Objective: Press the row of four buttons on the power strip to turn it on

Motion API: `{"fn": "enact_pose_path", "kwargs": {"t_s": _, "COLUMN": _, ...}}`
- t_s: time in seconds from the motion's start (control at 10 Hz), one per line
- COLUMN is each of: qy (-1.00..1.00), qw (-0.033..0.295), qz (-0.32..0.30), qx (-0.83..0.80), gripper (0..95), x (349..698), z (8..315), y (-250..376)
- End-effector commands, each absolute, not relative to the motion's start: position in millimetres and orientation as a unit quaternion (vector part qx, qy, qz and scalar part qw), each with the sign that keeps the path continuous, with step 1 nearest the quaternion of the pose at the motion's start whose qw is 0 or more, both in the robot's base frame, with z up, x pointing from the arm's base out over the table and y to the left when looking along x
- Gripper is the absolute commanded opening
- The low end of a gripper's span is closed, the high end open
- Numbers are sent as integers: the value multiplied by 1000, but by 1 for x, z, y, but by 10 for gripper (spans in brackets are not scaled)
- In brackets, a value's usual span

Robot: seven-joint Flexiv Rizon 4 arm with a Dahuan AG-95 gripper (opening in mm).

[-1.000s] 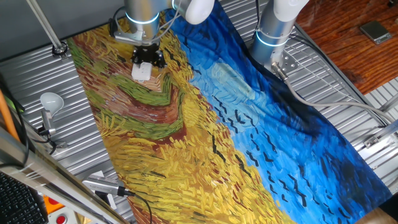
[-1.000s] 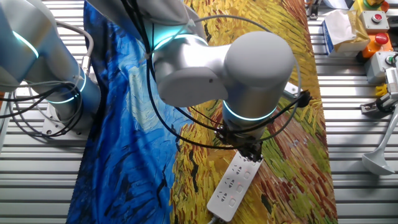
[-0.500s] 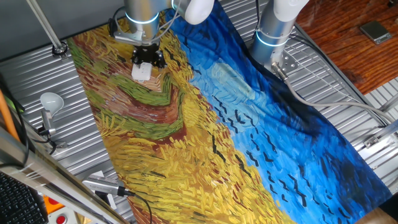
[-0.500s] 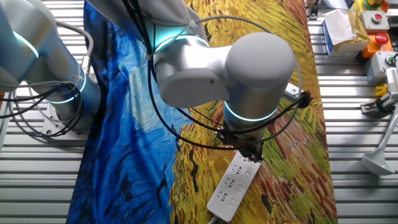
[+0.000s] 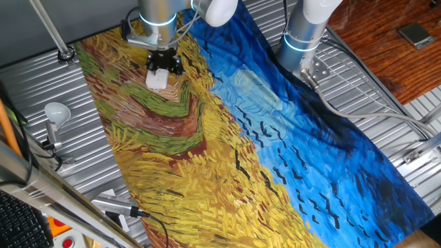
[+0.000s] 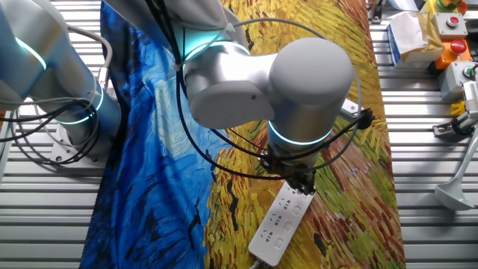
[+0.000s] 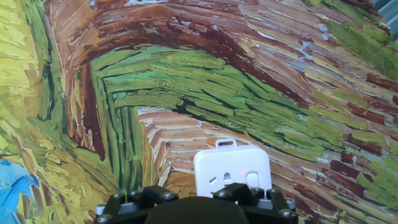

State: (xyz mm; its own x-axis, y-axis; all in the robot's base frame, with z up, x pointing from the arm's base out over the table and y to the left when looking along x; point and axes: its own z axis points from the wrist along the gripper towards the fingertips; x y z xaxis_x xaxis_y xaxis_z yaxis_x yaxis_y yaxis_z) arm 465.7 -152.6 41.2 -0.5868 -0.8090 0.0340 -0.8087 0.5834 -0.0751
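From one fixed view the claw (image 5: 163, 64) sits right over the far end of the power strip (image 5: 157, 79), which lies on the painted cloth (image 5: 207, 158) covering the tabletop. From the other fixed view the strip (image 6: 282, 222) runs out from under the arm, its buttons (image 6: 278, 240) beside the sockets; I cannot tell whether the fingers are spread or pressed together. Hand view shows only the strip's end (image 7: 231, 169) below the claw, and I'd judge the risk is a press landing off a button and sliding the strip on the cloth.
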Motion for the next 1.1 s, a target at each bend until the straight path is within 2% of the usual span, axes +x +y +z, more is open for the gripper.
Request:
{"fn": "enact_pose_path", "kwargs": {"t_s": 0.1, "qy": 906, "qw": -14, "qz": -47, "qx": -421, "gripper": 760, "x": 482, "z": 67, "y": -119}}
{"fn": "enact_pose_path", "kwargs": {"t_s": 0.7, "qy": 904, "qw": -15, "qz": -47, "qx": -425, "gripper": 760, "x": 484, "z": 60, "y": -108}}
{"fn": "enact_pose_path", "kwargs": {"t_s": 0.9, "qy": 896, "qw": -20, "qz": -57, "qx": -441, "gripper": 760, "x": 469, "z": 57, "y": -132}}
{"fn": "enact_pose_path", "kwargs": {"t_s": 1.1, "qy": 888, "qw": -24, "qz": -65, "qx": -455, "gripper": 760, "x": 469, "z": 57, "y": -132}}
